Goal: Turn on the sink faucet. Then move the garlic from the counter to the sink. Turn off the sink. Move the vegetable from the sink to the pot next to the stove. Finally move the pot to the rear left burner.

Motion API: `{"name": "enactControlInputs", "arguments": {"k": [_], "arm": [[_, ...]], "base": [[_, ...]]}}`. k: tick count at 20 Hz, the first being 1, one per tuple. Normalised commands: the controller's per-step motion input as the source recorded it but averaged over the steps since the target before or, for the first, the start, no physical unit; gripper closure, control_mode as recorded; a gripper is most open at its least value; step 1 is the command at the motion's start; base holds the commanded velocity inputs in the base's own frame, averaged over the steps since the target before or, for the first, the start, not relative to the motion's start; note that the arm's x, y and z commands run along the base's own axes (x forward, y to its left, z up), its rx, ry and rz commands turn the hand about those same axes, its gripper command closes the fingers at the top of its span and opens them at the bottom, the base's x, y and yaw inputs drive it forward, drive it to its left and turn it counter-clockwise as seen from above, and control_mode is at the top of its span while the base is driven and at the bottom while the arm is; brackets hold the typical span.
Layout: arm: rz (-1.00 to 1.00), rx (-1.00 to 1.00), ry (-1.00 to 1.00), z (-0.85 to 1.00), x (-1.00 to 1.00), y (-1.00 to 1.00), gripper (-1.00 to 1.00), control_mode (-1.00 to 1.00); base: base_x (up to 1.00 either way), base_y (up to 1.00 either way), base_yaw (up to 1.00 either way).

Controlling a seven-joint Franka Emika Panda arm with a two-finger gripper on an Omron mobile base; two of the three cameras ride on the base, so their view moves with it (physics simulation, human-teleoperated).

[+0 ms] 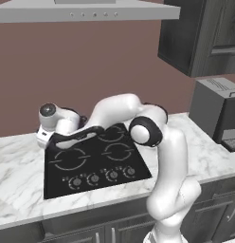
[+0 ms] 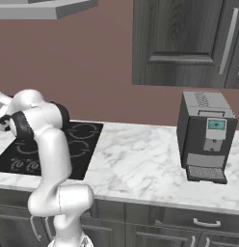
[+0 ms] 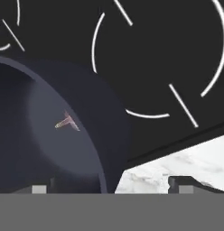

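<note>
A dark pot (image 3: 64, 135) stands at the left rear of the black stove (image 3: 168, 54), near its edge with the marble counter (image 3: 177, 167). Low inside the pot lies a small pinkish sliver of the garlic (image 3: 66, 122). My gripper (image 3: 112, 188) is open, one fingertip (image 3: 39, 188) over the pot's inside and the other over the counter, with the pot wall between them. From the left base the arm bends low across the stove (image 1: 91, 166), and the gripper (image 1: 43, 141) hangs at the pot (image 1: 76, 136) over the rear left corner. That burner is hidden beneath the pot and arm.
A grey coffee machine (image 2: 205, 135) stands on the counter (image 2: 140, 164) right of the stove (image 2: 78, 144). The knobs (image 1: 103, 176) line the stove's front edge. A range hood (image 1: 86, 9) hangs above, with dark wall cabinets (image 2: 189, 43) to the right.
</note>
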Motion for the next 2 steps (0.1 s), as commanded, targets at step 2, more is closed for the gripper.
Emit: {"name": "enactControlInputs", "arguments": {"k": [2], "arm": [[-0.03,0.00,0.00,0.21,-0.52,-0.05,-1.00,-1.00]], "base": [[0.00,0.00,0.00]]}}
